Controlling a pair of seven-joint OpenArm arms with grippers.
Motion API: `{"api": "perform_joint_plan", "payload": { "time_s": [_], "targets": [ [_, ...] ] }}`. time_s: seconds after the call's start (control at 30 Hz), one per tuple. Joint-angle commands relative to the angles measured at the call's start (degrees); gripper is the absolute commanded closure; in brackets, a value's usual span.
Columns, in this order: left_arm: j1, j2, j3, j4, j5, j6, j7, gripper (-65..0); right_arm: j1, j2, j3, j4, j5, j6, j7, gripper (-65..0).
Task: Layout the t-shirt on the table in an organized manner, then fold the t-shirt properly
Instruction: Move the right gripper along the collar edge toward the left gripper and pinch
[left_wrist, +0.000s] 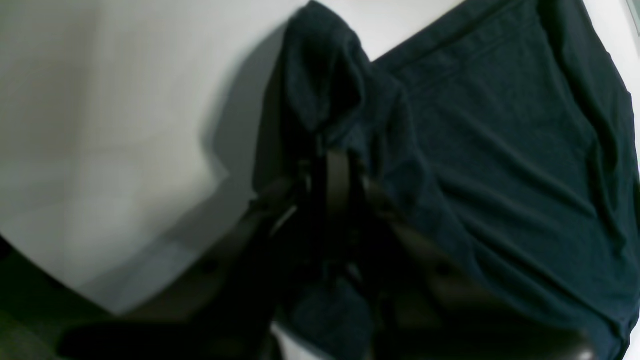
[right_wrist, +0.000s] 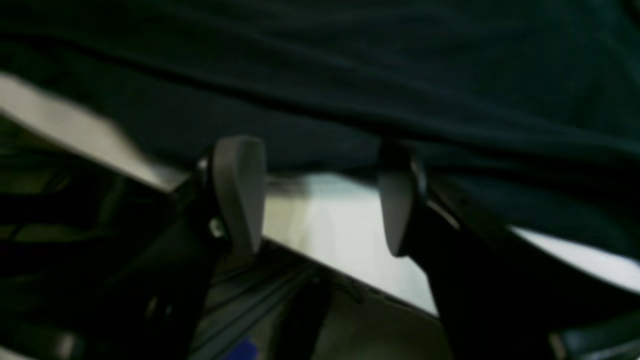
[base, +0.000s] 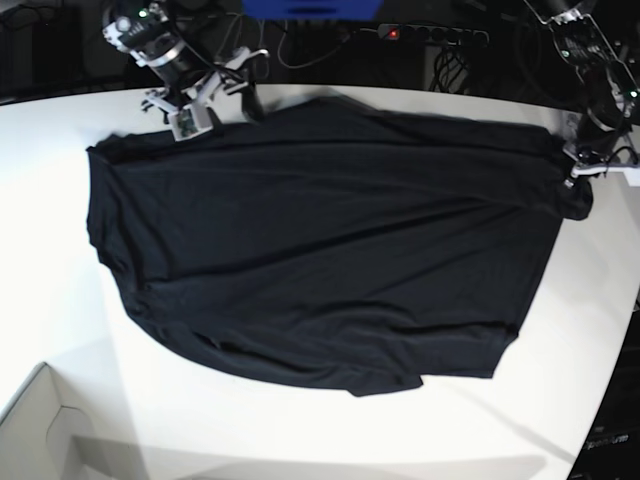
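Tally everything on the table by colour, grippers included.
Black: 1, the t-shirt, spread on the table
White: 1, the box corner
Robot hands: 2, the left hand pinching the shirt, the right hand open
Total: 4

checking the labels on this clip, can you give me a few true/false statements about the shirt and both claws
1. The t-shirt lies spread over the table. True.
2. The left claw is open and clear of the cloth. False: it is shut on a bunched part of the shirt.
3. The right claw is open. True.
4. The shirt is white with a print. False: it is plain black.
5. A white box corner sits at the table's near edge in the base view. True.
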Motion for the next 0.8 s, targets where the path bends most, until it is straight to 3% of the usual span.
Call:
{"api": "perform_joint_plan", "payload": {
  "time_s": [0.0,0.27,0.6,0.67,0.77],
  "targets": [
    [-0.26,-0.89,-0.22,1.05,-0.69,-0.16,-0.76,-0.1,-0.36,-0.08,-1.07,-0.50,0.98,-0.03,1.04,-36.2],
    [-0.17,-0.89,-0.22,1.05,-0.69,-0.16,-0.76,-0.1,1.49,-0.08,-4.67,-10.00,0.98,-0.03,1.48,-36.2],
    [-0.17,-0.89,-0.22,1.05,-0.69,-0.16,-0.76,-0.1,3.69,-0.08,-6.61,-11.93,1.15,-0.03,1.12,-35.7],
    [-0.17,-0.89,-0.22,1.05,-0.69,-0.16,-0.76,-0.1,3.69,-0.08,-7.49,-12.02,1.15,-0.03,1.12,-32.4],
    [-0.17,-0.89,-0.22,1.05,-0.69,-0.16,-0.76,-0.1,3.69,0.01,-8.63,-12.02,1.15,-0.03,1.12,-19.5]
  ]
}}
